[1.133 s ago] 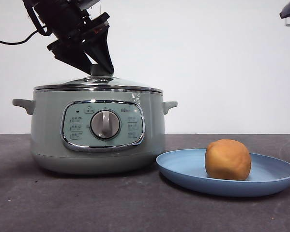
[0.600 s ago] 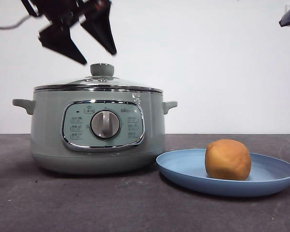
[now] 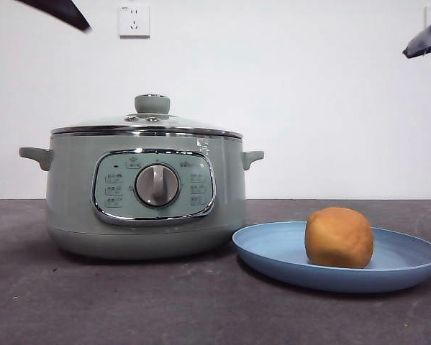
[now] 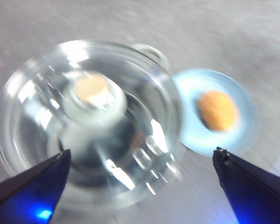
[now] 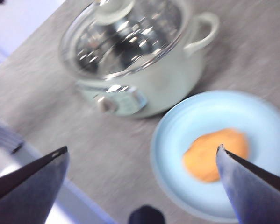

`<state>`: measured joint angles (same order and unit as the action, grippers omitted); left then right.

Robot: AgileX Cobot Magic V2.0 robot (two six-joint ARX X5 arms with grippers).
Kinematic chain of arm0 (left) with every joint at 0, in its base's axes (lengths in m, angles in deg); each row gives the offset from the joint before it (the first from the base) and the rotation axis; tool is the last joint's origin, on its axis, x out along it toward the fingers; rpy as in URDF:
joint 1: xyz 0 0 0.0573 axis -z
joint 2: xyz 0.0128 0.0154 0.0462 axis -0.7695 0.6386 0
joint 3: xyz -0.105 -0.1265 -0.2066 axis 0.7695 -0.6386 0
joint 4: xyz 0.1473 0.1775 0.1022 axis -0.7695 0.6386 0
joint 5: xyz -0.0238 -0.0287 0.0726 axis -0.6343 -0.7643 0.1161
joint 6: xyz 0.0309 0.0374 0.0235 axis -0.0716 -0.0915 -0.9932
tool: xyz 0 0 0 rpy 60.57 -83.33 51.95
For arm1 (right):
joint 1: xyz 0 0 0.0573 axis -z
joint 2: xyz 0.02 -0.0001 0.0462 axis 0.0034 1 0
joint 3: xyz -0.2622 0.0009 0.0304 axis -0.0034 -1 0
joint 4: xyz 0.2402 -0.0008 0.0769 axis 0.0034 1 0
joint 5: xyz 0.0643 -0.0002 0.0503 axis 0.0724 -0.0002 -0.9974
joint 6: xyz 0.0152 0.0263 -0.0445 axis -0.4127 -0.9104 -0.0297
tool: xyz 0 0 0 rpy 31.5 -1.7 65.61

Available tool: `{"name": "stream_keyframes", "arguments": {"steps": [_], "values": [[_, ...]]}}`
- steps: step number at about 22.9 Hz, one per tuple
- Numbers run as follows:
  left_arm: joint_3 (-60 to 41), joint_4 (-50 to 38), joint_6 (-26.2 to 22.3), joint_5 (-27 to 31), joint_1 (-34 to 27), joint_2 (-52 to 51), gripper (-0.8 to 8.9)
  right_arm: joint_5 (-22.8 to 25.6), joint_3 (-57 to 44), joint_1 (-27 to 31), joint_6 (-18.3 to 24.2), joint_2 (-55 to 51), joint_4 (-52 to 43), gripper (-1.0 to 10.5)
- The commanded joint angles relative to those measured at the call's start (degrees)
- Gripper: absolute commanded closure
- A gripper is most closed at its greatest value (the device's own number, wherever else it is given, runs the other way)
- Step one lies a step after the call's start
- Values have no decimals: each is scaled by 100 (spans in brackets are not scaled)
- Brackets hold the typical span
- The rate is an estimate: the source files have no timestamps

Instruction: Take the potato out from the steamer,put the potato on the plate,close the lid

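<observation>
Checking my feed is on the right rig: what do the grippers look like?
Left gripper: two flat black fingers tapering to points, with a blue glow near their base. Right gripper: the same dark, wedge-shaped fingers, no glow. In the front view, only black tips show at the top corners. No markings or cables visible.

The steamer [image 3: 144,194] is a round sage-green pot with two small side handles and a chrome-framed panel around a silver dial, standing upright toward the counter's left side; the lid [image 3: 146,123], glass with a steel rim and a green knob, sits closed and level on it; the plate [image 3: 406,262], shallow and light blue, lies just beside the pot toward the right edge; the potato [image 3: 338,237], a smooth orange-tan lump, rests on the plate.
</observation>
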<state>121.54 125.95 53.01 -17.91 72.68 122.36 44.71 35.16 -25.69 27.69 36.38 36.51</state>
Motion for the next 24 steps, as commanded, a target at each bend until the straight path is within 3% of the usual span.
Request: {"name": "stream_keyframes", "arguments": {"steps": [1, 3, 4, 6, 24], "values": [[-20, 382, 13, -63, 17, -251, 543, -199, 7, -13, -236, 2, 177, 497], [-20, 638, 13, -63, 17, -431, 784, -289, 7, -13, -245, 2, 389, 684], [-20, 732, 13, -61, 17, -494, 839, -295, 7, -13, -240, 2, 470, 780], [-20, 905, 9, -68, 17, -610, 819, -291, 7, -13, -236, 2, 623, 976], [-22, 1078, 11, -59, 17, -684, 817, -264, 7, -7, -240, 0, 669, 946]]}}
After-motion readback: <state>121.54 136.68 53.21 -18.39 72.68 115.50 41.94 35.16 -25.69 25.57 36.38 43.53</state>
